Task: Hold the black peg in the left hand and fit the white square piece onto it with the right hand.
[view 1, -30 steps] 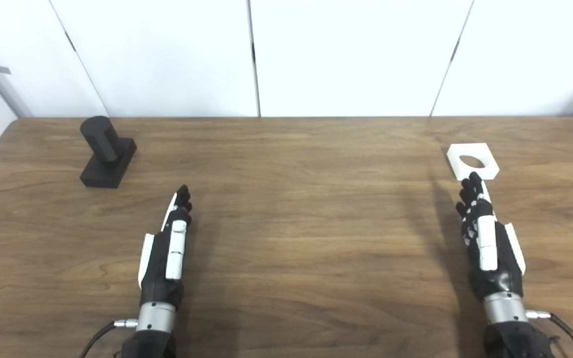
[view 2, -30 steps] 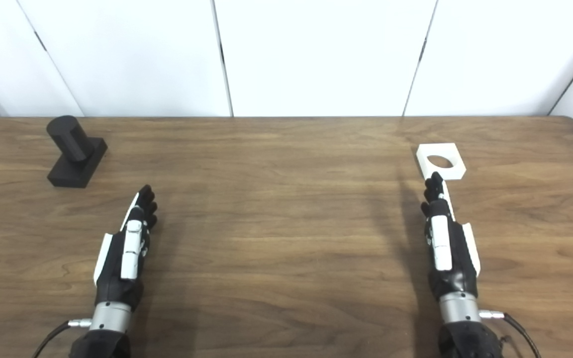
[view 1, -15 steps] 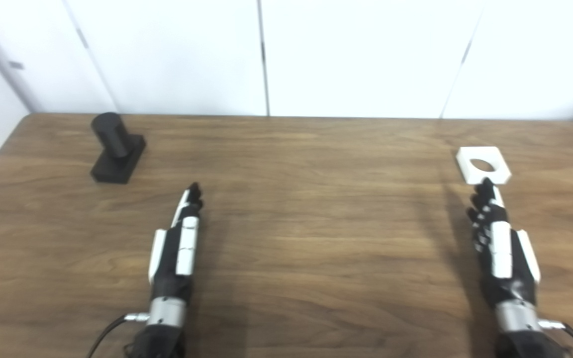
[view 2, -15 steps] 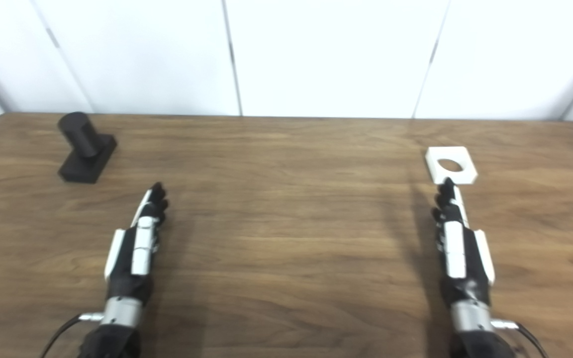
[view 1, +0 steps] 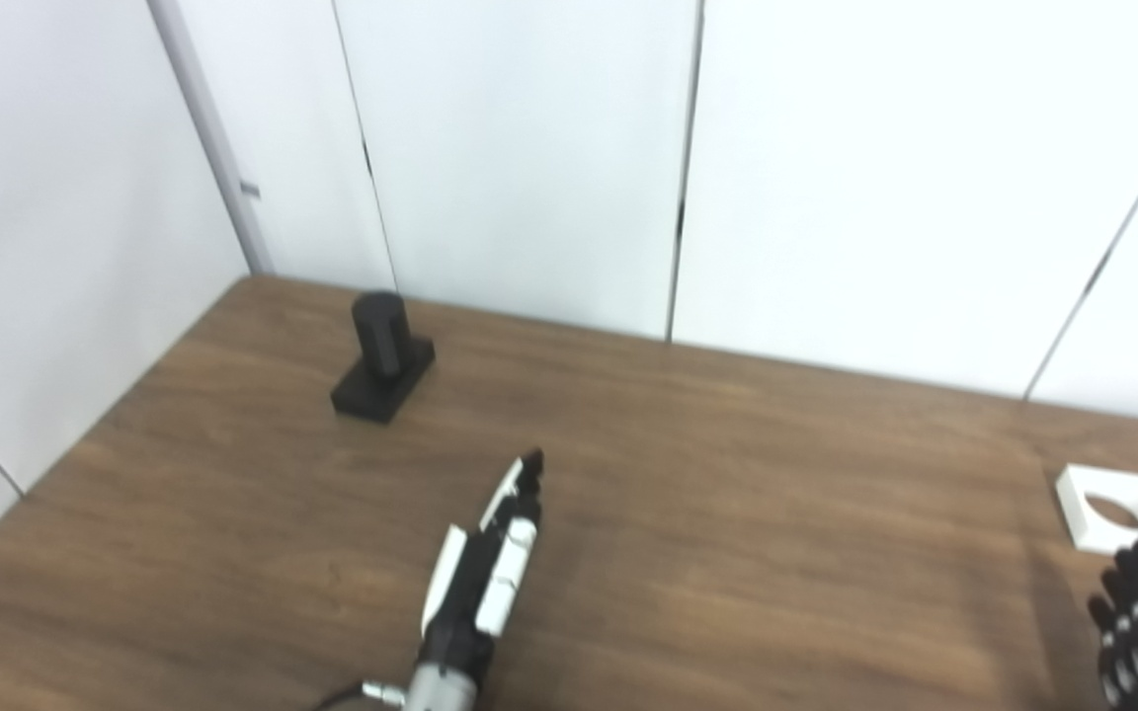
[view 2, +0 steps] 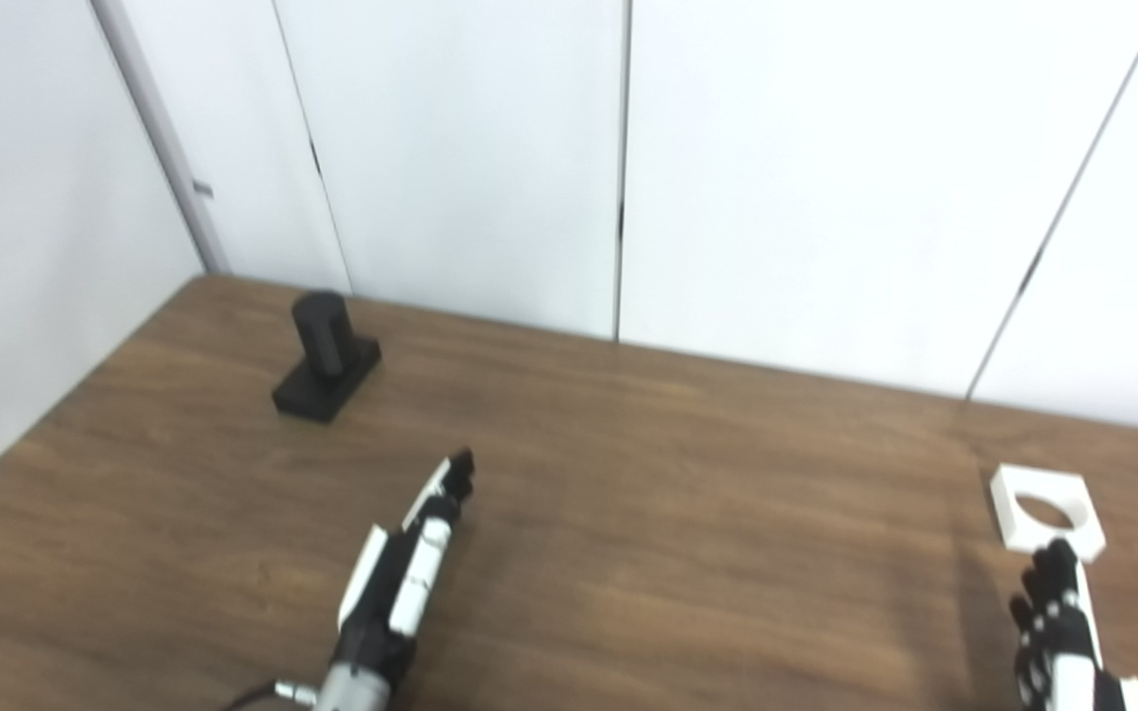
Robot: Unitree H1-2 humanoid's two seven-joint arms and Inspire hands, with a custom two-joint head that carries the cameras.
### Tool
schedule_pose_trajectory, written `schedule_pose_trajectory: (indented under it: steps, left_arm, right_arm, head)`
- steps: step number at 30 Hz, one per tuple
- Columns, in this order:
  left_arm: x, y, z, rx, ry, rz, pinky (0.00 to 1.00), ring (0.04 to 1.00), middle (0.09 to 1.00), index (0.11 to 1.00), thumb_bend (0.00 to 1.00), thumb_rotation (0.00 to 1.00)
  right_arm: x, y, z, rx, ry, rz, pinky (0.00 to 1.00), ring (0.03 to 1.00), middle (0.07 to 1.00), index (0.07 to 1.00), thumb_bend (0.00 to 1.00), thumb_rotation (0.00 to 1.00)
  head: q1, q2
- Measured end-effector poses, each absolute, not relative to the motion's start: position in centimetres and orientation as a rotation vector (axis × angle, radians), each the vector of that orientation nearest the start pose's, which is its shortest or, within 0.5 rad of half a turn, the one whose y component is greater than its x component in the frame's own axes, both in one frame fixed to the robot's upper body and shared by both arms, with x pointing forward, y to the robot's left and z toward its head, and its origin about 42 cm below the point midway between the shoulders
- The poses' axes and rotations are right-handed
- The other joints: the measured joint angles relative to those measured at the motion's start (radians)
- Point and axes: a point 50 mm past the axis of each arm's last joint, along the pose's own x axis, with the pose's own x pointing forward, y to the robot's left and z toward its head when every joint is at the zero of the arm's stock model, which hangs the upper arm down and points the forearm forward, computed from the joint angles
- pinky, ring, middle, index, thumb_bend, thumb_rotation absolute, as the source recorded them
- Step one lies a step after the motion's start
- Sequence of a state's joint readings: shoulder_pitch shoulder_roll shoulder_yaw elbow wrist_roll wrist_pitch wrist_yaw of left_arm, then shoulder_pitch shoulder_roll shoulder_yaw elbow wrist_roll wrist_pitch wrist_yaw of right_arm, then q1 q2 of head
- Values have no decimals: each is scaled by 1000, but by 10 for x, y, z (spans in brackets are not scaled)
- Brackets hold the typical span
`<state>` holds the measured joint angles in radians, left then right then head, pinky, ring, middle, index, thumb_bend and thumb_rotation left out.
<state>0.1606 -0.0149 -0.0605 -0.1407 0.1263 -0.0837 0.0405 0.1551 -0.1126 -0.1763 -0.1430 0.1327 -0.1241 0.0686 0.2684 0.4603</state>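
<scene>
While nothing is grasped yet, I count the task as barely begun: both pickups and the fitting are left. Nearest me, my left hand (view 1: 485, 573) is held edge-on over the near left part of the tabletop (view 1: 747, 513), fingers straight and released, holding nothing. My right hand (view 2: 1058, 622) is at the near right corner, fingers spread and empty, its tips just short of the white piece (view 2: 1045, 508), which lies flat near the right edge with its hole up. Farther off, the peg (view 1: 378, 351) stands upright on its base near the far left corner, well apart from the left hand. Between hands and parts I see bare wood, so both reaches look unobstructed; the peg sits close to the far edge and wall.
</scene>
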Motion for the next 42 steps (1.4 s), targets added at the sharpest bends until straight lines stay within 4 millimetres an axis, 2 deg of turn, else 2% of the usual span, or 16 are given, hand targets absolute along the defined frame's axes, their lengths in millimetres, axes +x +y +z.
schedule_pose_trajectory:
  steps: [5, 11, 14, 17, 18, 19, 21, 24, 26, 27, 29, 31, 34, 37, 39, 42]
  left_arm:
    - [232, 198, 99, 110, -73, 20, 1000, 990, 989, 973, 502, 1000]
    - [233, 196, 99, 132, -75, 31, 994, 987, 994, 985, 519, 976]
    - [233, 197, 99, 176, -50, 39, 957, 971, 979, 977, 497, 790]
    - [233, 201, 114, 230, -27, 80, 890, 926, 953, 968, 577, 476]
    - [232, 204, 121, 250, -35, 99, 880, 919, 950, 967, 588, 441]
    - [232, 208, 125, 263, -38, 121, 867, 912, 940, 965, 669, 379]
    - [231, 216, 136, 289, -38, 176, 859, 909, 935, 963, 730, 350]
    - [230, 233, 154, 348, -42, 250, 906, 924, 937, 964, 790, 435]
    - [229, 244, 162, 432, -9, 294, 925, 943, 956, 987, 805, 554]
    - [229, 250, 165, 483, 17, 305, 928, 948, 962, 993, 809, 576]
    - [231, 268, 174, 601, 59, 320, 876, 947, 973, 980, 838, 670]
    - [235, 297, 184, 727, 89, 372, 827, 936, 971, 953, 868, 711]
    - [245, 335, 206, 890, 86, 475, 790, 928, 964, 930, 878, 710]
    - [259, 360, 220, 966, 86, 519, 761, 910, 940, 894, 868, 659]
    - [263, 366, 220, 982, 88, 529, 750, 902, 933, 878, 877, 634]
    - [273, 372, 202, 988, 139, 541, 747, 905, 926, 863, 905, 612]
  right_arm:
    - [227, -302, 112, -32, -164, -134, 1000, 1000, 974, 992, 639, 1000]
    - [229, -305, 112, -39, -200, -136, 1000, 999, 952, 965, 648, 1000]
    - [229, -305, 112, -32, -202, -137, 1000, 998, 947, 958, 693, 1000]
    - [230, -305, 113, -29, -202, -135, 1000, 1000, 968, 975, 718, 1000]
    - [230, -305, 113, -29, -202, -135, 1000, 1000, 972, 979, 721, 1000]
    - [230, -305, 113, -28, -201, -133, 1000, 1000, 986, 990, 722, 1000]
    - [230, -305, 113, -28, -197, -127, 1000, 1000, 989, 994, 724, 1000]
    - [229, -305, 112, -27, -186, -125, 1000, 999, 990, 998, 721, 1000]
    - [229, -305, 112, -25, -173, -126, 1000, 1000, 995, 1000, 727, 1000]
    - [229, -305, 111, -24, -162, -125, 1000, 1000, 996, 1000, 727, 1000]
    - [228, -305, 112, -21, -151, -126, 1000, 1000, 999, 1000, 716, 1000]
    - [228, -305, 111, -17, -135, -133, 1000, 1000, 1000, 1000, 697, 1000]
    - [226, -306, 110, -15, -121, -145, 1000, 1000, 1000, 1000, 668, 1000]
    - [226, -305, 110, -14, -120, -147, 1000, 1000, 1000, 1000, 627, 1000]
    - [226, -305, 110, -15, -120, -148, 1000, 1000, 1000, 1000, 618, 1000]
    - [226, -304, 110, -15, -122, -152, 1000, 1000, 1000, 1000, 599, 1000]
  head:
    - [8, -15]
    - [2, -14]
    - [-11, 1]
    - [-15, 11]
    - [-20, 15]
    - [-23, 18]
    - [-24, 15]
    - [-26, 17]
    - [-35, 17]
    - [-41, 20]
    - [-61, 24]
    - [-64, 26]
    - [-66, 28]
    - [-75, 31]
    - [-80, 32]
    - [-84, 34]
